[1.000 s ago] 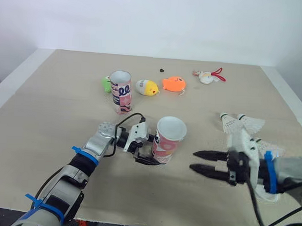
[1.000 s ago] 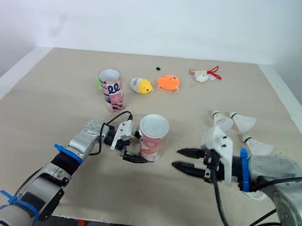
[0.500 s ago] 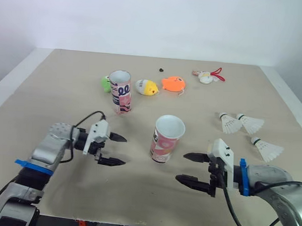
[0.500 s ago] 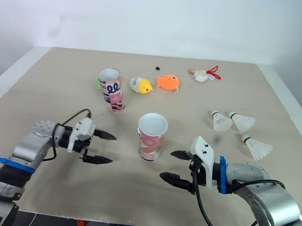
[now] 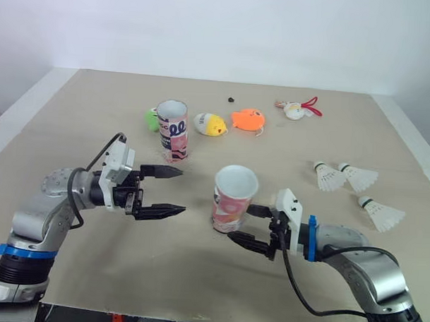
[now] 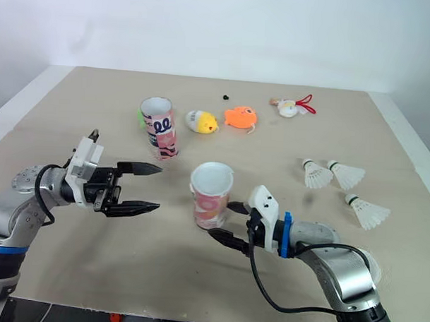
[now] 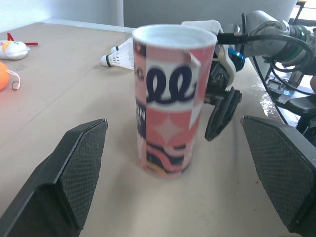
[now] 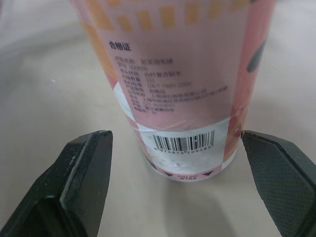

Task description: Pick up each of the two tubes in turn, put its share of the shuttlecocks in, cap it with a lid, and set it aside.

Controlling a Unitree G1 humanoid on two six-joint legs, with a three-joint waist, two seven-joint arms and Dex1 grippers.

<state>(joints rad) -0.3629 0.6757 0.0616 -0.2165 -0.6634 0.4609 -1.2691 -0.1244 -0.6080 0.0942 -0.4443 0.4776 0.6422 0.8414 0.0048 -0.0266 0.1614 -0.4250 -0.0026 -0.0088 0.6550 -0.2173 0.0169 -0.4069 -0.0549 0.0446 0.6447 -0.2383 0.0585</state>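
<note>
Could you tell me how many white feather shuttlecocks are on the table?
3 white feather shuttlecocks, all on the right side of the beige table: two side by side, the third nearer the robot. Others may be hidden inside the pink cardboard tubes.

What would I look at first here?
Probably the pink tube standing capped in the middle of the table, with the right gripper open on either side of its base. The left gripper hangs open to its left, and three shuttlecocks lie at the right.
</note>
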